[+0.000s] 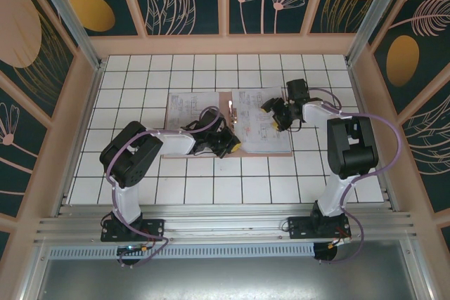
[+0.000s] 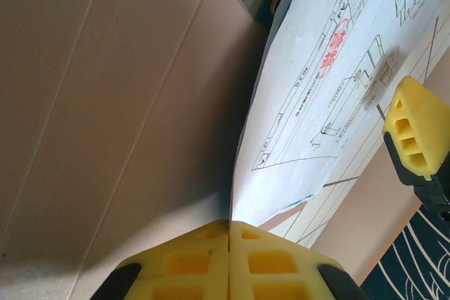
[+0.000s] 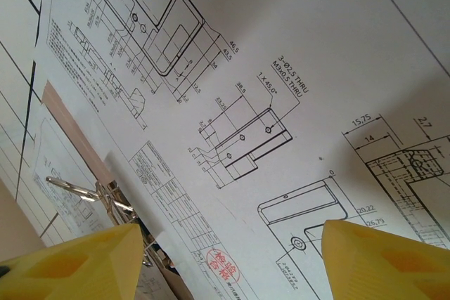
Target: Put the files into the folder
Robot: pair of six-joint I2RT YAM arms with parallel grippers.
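Here, left gripper (image 2: 229, 238): fingers are pressing together, pinching the lifted edge of the files (image 2: 330, 68).
Folder (image 1: 225, 96): is lying open in the middle of the tiled surface (image 1: 140, 173), files covering both halves.
Right gripper (image 3: 232, 265): fingers are hanging spread over the right-hand files.

At six o'clock the left tool (image 2: 229, 233) grips the lower edge of the printed sheet (image 2: 330, 82), yellow fingers pressed together; the brown folder (image 2: 119, 103) spreads toward nine o'clock.
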